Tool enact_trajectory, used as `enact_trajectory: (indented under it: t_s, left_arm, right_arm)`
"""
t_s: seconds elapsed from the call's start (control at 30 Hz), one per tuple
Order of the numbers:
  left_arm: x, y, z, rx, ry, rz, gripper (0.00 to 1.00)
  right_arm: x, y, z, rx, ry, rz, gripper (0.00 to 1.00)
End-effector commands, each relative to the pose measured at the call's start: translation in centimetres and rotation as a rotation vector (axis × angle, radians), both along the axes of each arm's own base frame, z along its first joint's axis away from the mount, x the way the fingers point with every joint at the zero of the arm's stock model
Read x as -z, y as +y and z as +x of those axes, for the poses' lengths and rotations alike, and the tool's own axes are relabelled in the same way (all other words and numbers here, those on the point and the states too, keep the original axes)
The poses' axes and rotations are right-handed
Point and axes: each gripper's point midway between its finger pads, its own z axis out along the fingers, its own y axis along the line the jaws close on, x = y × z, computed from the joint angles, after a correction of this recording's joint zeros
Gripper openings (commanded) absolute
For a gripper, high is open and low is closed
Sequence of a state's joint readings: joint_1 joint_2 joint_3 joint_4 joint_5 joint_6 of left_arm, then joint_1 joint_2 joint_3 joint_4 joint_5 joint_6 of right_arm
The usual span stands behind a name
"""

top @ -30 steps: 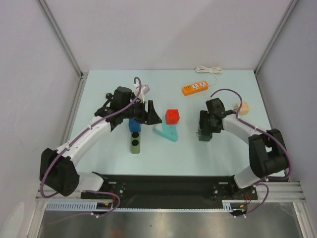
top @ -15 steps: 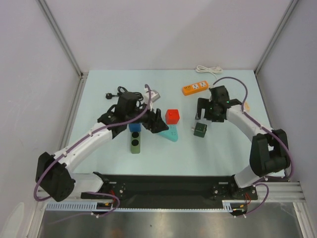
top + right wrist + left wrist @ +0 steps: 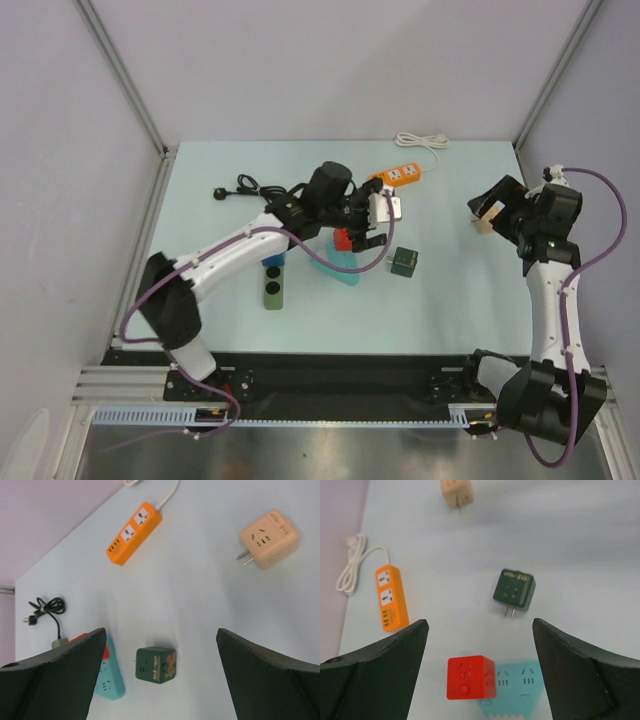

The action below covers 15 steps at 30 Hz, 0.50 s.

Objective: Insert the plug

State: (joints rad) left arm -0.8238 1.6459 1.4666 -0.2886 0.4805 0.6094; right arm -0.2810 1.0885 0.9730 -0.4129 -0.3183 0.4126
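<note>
The plug is small and black, on a looped black cord at the back left of the table. It also shows in the right wrist view. My left gripper is open and empty, hovering above the red socket cube and teal triangular socket block; in the left wrist view the gripper has wide jaws. My right gripper is raised at the right, open and empty, far from the plug.
An orange power strip with a white cord lies at the back. A dark green socket cube sits mid-table, a beige cube at the right. A blue block and an olive two-hole block lie on the left.
My left arm has swung right from the blue block to above the red cube. My right arm left the dark green cube, rose and drew back to the right.
</note>
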Motion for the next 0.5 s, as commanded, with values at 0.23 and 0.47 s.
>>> enact_trajectory:
  t_s: [0.23, 0.47]
  left_arm:
    - [8.3, -5.3, 3.0, 0.225, -0.116, 0.173, 0.94]
    - [13.1, -7.5, 2.1, 0.271, -0.032, 0.226, 0.93]
  right_arm:
    - [-4.6, 1.7, -1.0, -0.056, -0.221, 0.111, 1.00]
    - [-4.9, 1.0, -1.2, -0.023, -0.237, 0.113, 0.99]
